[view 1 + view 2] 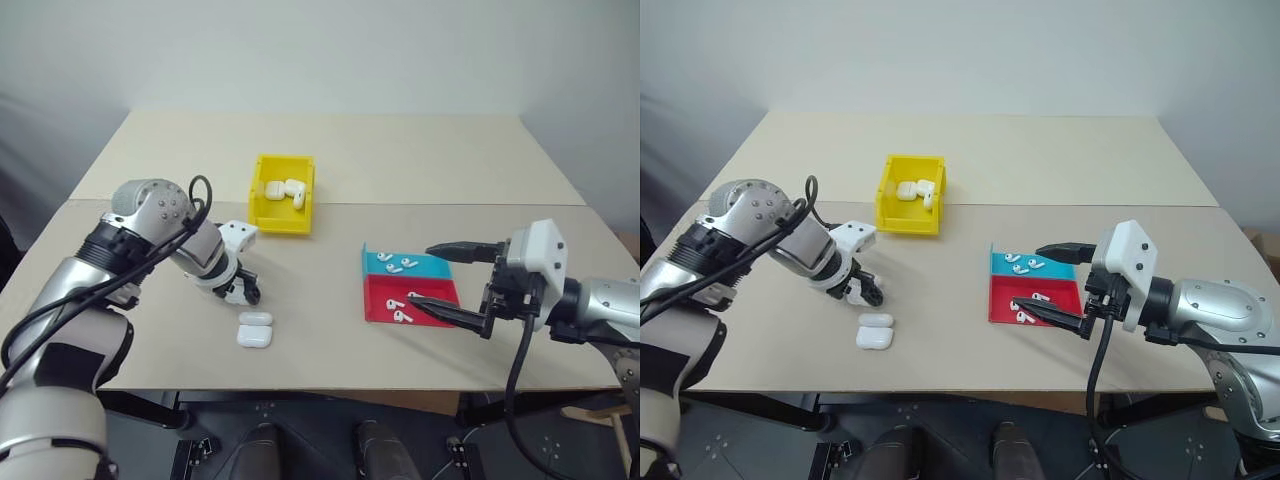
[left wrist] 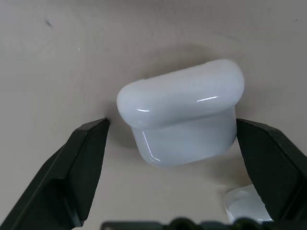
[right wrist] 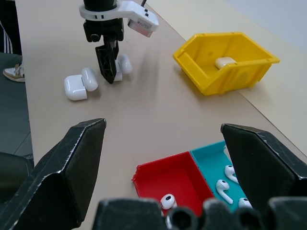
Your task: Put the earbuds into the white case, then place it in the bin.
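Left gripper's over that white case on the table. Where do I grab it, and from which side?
Probably straight down from above, pinching the white case across its two rounded ends: the open left gripper brackets them now. It's glossy and curved, so seat low.

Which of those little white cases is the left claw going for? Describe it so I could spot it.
Start at the yellow bin and come toward the table's near edge. The left gripper points down, open, over a white case with its lid up. Unlike the case nearer the edge, it sits between the fingers.

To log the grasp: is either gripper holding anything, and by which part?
Nothing is held. The left gripper is open around a white case; the right gripper is open.
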`<state>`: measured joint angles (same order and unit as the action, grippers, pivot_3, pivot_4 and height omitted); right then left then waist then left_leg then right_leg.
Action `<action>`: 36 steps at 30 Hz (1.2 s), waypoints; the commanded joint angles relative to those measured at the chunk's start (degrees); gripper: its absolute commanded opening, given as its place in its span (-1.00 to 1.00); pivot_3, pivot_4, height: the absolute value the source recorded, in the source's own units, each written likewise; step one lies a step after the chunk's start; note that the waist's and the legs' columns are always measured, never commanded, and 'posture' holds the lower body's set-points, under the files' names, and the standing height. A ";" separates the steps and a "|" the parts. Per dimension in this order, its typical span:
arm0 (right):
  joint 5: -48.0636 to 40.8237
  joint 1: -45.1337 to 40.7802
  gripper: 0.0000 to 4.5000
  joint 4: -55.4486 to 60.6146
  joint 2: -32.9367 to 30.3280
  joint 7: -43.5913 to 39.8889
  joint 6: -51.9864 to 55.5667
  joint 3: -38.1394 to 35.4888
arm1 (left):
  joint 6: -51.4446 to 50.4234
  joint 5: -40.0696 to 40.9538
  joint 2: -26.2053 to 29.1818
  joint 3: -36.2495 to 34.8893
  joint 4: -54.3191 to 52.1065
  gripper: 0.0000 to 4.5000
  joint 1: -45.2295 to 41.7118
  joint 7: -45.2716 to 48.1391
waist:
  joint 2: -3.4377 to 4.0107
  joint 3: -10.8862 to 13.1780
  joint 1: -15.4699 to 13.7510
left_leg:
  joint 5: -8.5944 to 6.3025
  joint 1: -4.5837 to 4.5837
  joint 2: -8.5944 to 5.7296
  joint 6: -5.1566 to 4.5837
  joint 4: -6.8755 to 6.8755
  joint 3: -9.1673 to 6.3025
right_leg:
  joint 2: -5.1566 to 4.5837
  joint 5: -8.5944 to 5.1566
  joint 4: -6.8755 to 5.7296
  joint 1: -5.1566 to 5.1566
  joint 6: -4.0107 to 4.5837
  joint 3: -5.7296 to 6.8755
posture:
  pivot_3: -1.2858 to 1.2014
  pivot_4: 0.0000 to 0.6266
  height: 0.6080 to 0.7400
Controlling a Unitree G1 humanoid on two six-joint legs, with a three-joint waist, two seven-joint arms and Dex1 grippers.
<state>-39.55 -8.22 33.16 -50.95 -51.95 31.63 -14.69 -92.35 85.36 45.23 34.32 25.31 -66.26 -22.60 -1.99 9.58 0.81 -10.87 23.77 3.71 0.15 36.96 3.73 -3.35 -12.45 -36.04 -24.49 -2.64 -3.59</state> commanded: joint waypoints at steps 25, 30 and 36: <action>-1.13 2.10 0.99 2.95 0.40 -0.58 -1.14 -2.44 | -0.15 -4.00 0.75 -5.39 -5.37 1.00 4.26 -5.88 | 0.00 0.00 0.14 | 0.07 -0.13 -0.01 0.12 -0.02 -0.02 | 0.00 -0.08 -0.03 0.09 0.17 0.01 | 0.03 -0.52 1.00; -1.06 1.58 0.99 2.70 0.47 -0.94 -1.27 -1.81 | -0.15 -2.70 2.56 -5.81 -7.60 1.00 5.13 -6.66 | 0.00 0.00 0.09 | 0.07 -0.09 -0.02 0.12 -0.02 -0.02 | -0.01 -0.08 -0.02 0.08 0.16 0.01 | 0.03 -0.52 1.00; -0.92 1.68 0.99 2.50 0.70 -1.58 -1.61 -1.49 | -0.15 -0.61 6.65 -5.94 -10.59 1.00 6.62 -7.01 | 0.00 0.00 0.07 | 0.07 -0.06 -0.01 0.12 -0.02 -0.03 | -0.01 -0.07 -0.03 0.04 0.16 0.01 | 0.03 -0.52 1.00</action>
<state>-39.58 -5.89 34.45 -50.12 -53.12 31.49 -15.10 -92.34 83.67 50.51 28.73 16.30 -59.66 -29.15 -1.99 9.58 0.88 -10.80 23.71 3.70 0.27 36.94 3.71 -3.36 -12.53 -36.07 -24.45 -2.47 -3.58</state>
